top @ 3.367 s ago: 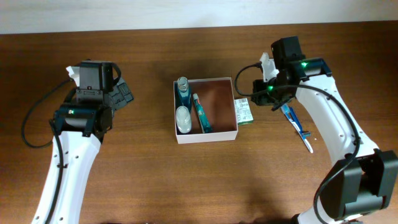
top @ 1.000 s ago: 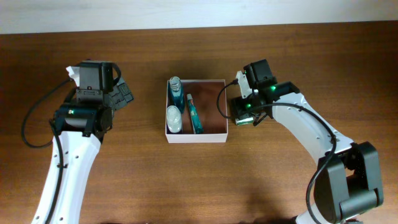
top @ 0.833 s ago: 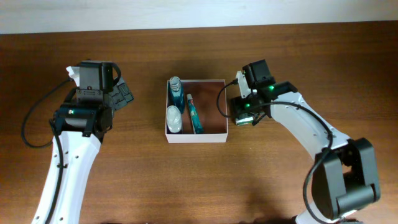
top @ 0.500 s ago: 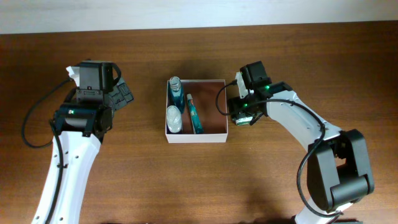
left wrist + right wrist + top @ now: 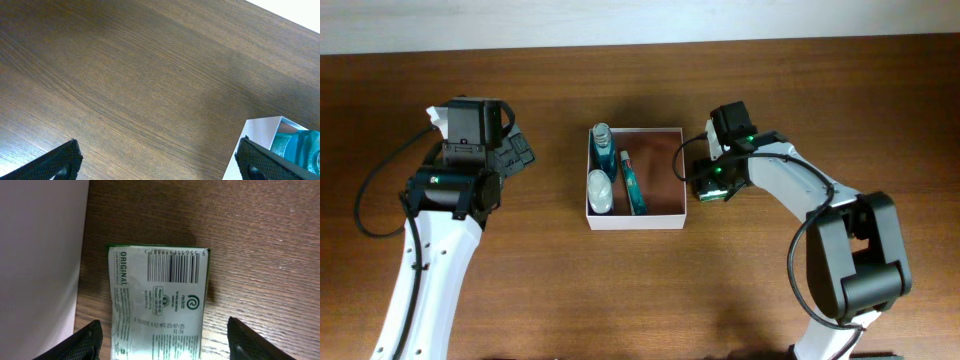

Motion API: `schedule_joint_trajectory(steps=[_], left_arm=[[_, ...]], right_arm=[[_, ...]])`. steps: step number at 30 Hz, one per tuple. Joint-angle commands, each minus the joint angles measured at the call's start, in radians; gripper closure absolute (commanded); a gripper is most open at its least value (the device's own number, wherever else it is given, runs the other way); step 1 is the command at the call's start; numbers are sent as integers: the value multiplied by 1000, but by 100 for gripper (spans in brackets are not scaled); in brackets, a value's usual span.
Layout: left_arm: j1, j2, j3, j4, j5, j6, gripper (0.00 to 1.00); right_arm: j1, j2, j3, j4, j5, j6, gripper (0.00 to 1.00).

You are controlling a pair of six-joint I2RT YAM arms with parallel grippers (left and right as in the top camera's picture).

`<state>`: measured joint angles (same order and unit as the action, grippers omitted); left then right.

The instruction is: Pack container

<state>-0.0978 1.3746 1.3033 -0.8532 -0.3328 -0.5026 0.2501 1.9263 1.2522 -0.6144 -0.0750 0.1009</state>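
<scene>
The container [image 5: 635, 222] sits mid-counter [image 5: 620, 290]. The left claw [image 5: 157, 160] hangs well to its left, fingers wide apart over bare wood. The right claw [image 5: 167, 340], also spread, straddles a green-and-white packet [image 5: 157, 295] lying flat just beside the container's right wall. Along the container's left side lie a blue bottle [image 5: 604, 150], a white item [image 5: 600, 190] and a blue tube [image 5: 631, 183].

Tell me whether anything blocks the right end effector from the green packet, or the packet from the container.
Nothing visible lies between the open right end effector and the packet beneath it. Between the packet and the container's bare right half stands only the container's own white wall.
</scene>
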Motion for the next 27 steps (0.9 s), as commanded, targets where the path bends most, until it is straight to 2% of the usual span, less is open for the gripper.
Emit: schedule_joint_trajectory(steps=[1,18,19,21,23,24,27], left_arm=[[3,5,8,-1,0,-5,1],[3,5,8,-1,0,-5,1],[3,5,8,-1,0,-5,1],[3,5,8,-1,0,-5,1],[3,5,8,-1,0,-5,1],[3,5,8,-1,0,-5,1],[3,5,8,-1,0,-5,1]], right_arm=[[-4,16,-9,7,4,9,27],[-6,77,-9,69,9,13,29],[-8,77,-9,69,9,13,34],[-18,77,-9,66,8,13,50],[-30,77,-9,56,8,13,62],[-44,76,-9,48,8,13,65],[-69,76,-8,34,8,13,65]])
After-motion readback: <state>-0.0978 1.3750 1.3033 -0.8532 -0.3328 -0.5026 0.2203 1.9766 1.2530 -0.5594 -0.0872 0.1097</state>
